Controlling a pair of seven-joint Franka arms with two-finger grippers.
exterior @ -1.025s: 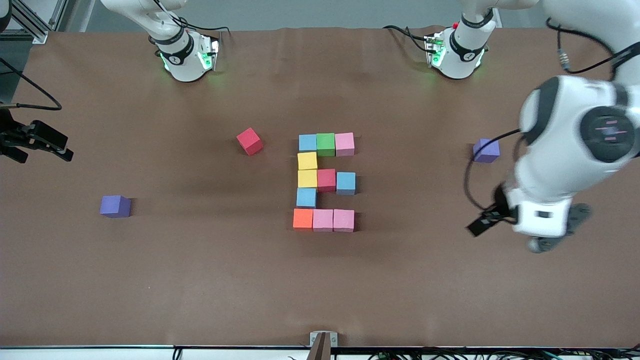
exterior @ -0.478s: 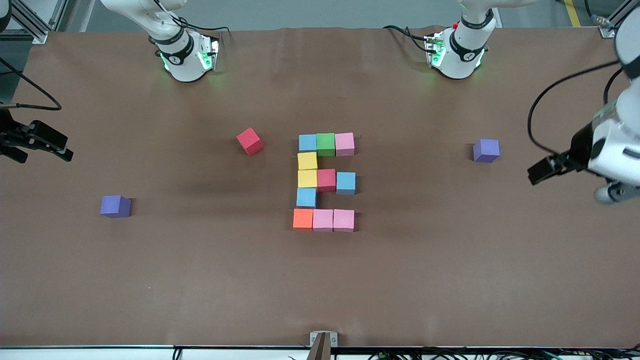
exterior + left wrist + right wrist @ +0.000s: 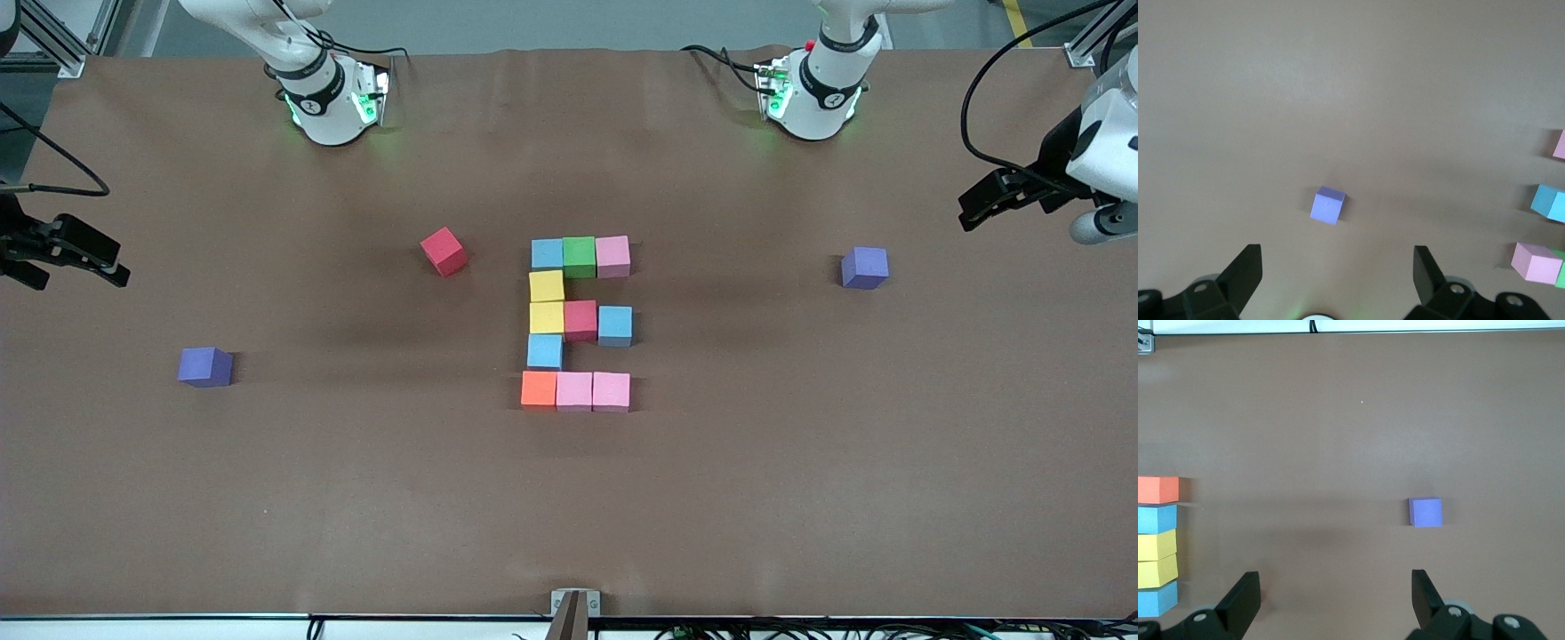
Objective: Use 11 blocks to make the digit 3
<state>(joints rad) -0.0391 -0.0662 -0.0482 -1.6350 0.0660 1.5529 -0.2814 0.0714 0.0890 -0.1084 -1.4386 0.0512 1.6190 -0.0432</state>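
From my left wrist camera I see the left gripper (image 3: 1338, 277) spread wide above the brown table (image 3: 1338, 80), a purple cube (image 3: 1328, 205) lying far below its empty fingers (image 3: 1245, 270), and pink (image 3: 1536, 262) and light blue (image 3: 1548, 203) blocks at the edge.

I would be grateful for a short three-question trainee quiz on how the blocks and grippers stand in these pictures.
1. True or false: the red cube standing apart touches the digit 3.
2. Which colour is the middle cube of the figure's row nearest the robots' bases? A) green B) orange C) purple
3. Fill in: the left gripper and right gripper both stand ____ and hold nothing.

Key: 1 false, it lies apart toward the right arm's end. 2 A, the green cube. 3 open.
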